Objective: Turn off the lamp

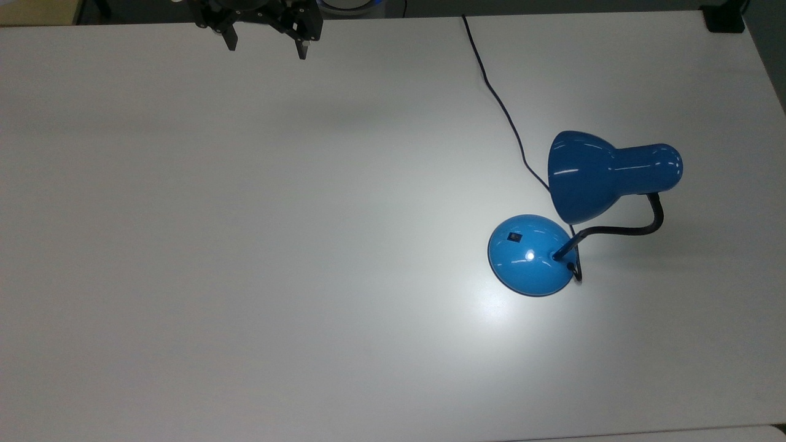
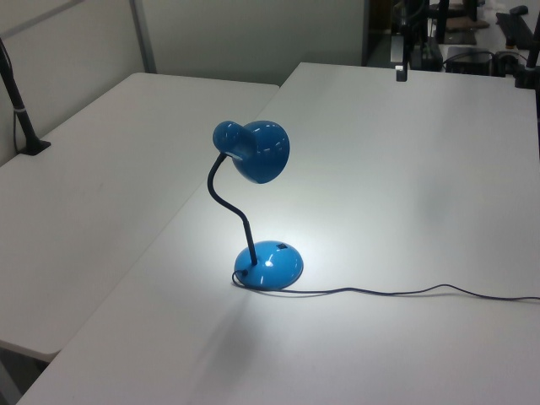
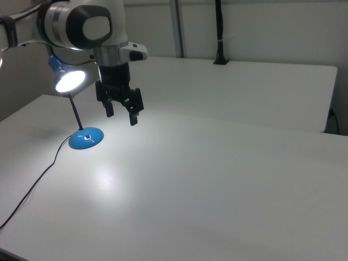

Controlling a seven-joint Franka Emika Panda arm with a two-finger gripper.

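One lamp (image 1: 528,255) on my tabletop (image 1: 245,245), and it's lit: bright pool of light on the white surface around the base, and in the right view the shade (image 3: 69,80) opening glows white. Lamp sits toward the top view's right, roughly mid-depth; round blue domed base flat on the tabletop, w/ one small black switch (image 1: 514,235) on the dome's upper face, on the side toward the top view's left. One black gooseneck (image 1: 620,230) rises from the base near its edge, curves up and over to one blue cone shade (image 1: 589,175), which hangs above and just beside the base, tilted, mouth facing down toward the base. One black cord (image 1: 497,98) leaves the base's back edge and runs across the tabletop to the top view's top edge; in the left view it trails off to the left view's right. One gripper (image 1: 266,43) at the top view's top edge, left of centre, well apart from the lamp, up in the air over the tabletop w/ nothing in it; I count 2 black fingers (image 1: 301,48), spread wide, pointing down. In the right view the gripper (image 3: 120,115) hangs off the white arm (image 3: 81,24), to the right view's right of the lamp base (image 3: 86,138), not touching it. A second tabletop (image 2: 93,169) adjoins on the left view's left.
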